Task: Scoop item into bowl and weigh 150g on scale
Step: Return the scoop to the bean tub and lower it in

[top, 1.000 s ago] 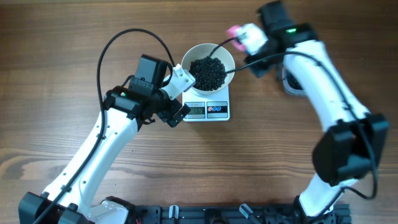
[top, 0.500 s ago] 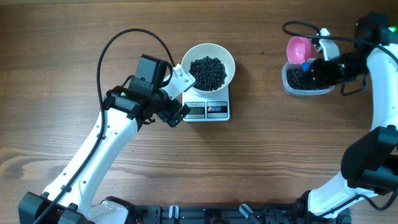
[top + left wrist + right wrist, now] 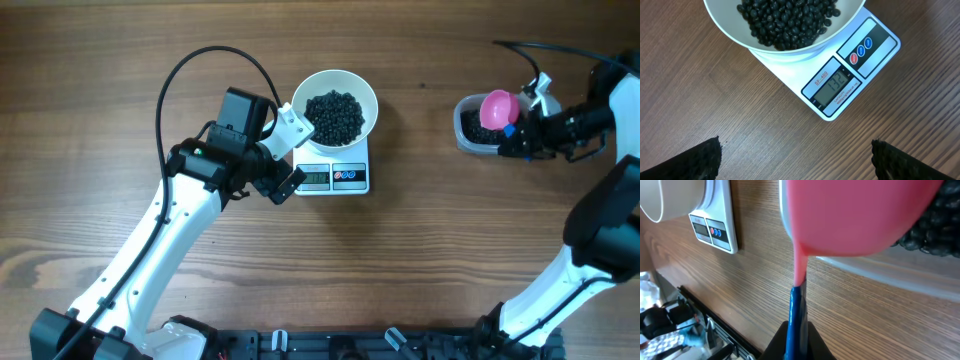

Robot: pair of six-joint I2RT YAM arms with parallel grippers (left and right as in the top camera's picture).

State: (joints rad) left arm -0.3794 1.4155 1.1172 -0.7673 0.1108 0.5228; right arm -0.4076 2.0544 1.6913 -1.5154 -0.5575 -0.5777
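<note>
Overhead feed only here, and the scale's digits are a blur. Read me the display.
Observer: In the left wrist view, the scale display reads 132, with the bowl of black beads sitting on it.
Operator: Short of target, then. Now report the other arm's grip.
Observer: In the right wrist view, the right gripper is shut on the blue handle of the pink scoop. The scoop's underside hangs over the tub rim.
</note>
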